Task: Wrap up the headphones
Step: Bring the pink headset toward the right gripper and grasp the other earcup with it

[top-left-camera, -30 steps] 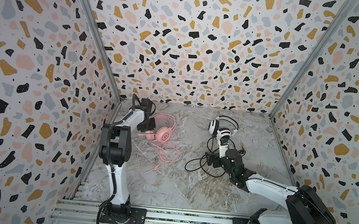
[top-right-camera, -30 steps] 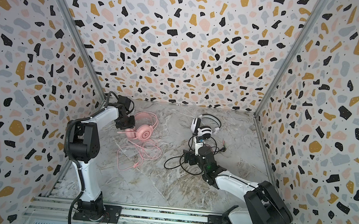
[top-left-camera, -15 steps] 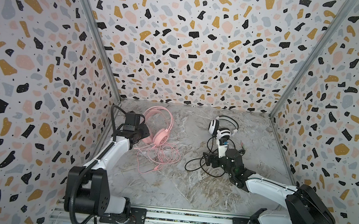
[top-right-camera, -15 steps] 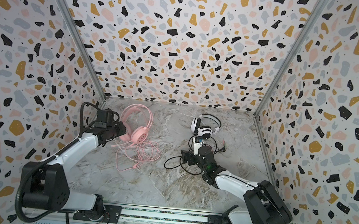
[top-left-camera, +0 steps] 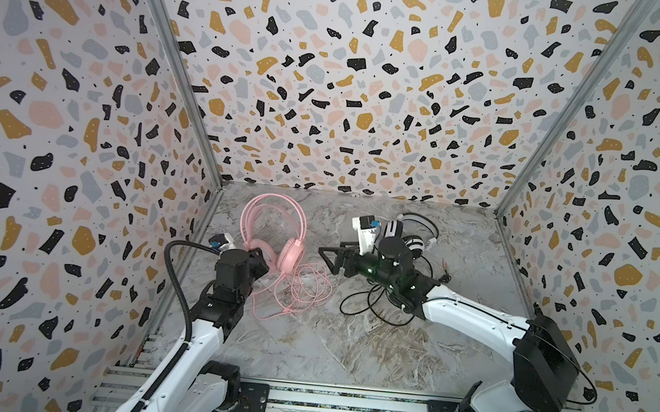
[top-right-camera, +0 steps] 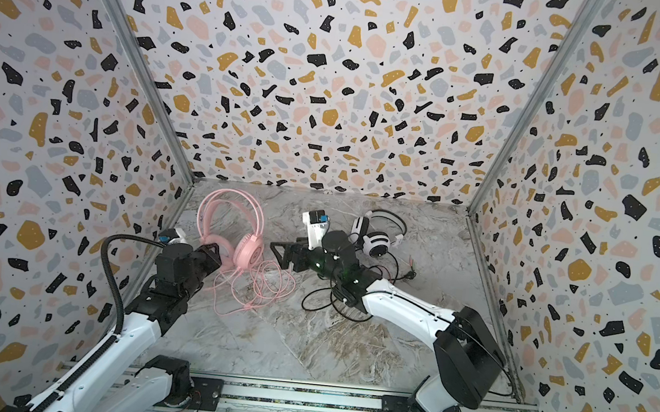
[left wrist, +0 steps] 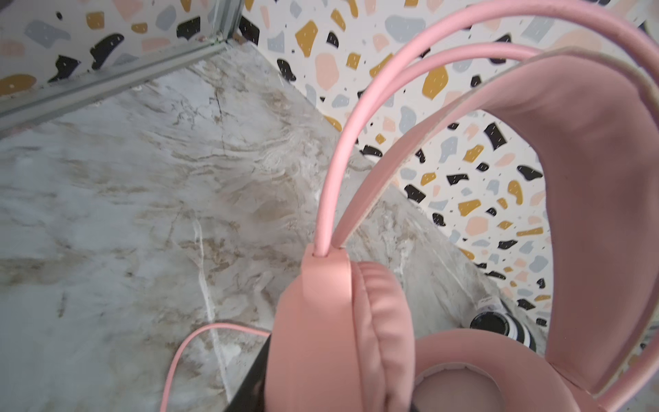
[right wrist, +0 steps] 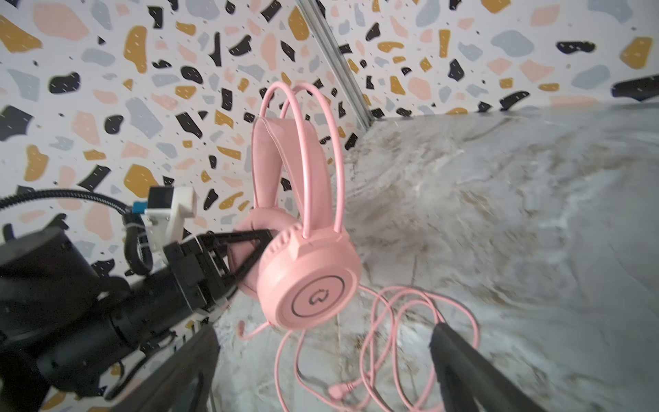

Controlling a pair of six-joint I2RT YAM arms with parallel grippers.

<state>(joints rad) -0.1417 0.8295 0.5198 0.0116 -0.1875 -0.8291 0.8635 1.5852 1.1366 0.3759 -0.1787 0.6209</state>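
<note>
Our left gripper (right wrist: 255, 251) jaws are pinching an ear cup of the pink headset (right wrist: 306, 285), standing it upright at the tabletop's (top-left-camera: 304, 350) back left. The right gripper (top-left-camera: 327, 259) jaws are hanging spread nearby. We're figuring it's light, and the limp pink cable (right wrist: 410, 321) wants grabbing near the other ear cup.

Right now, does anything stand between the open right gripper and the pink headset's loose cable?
Nothing visible does. The right gripper faces the pink cable coiled on the floor, with open space between them. The left gripper clamps the pink headset from the far side, off that path.
</note>
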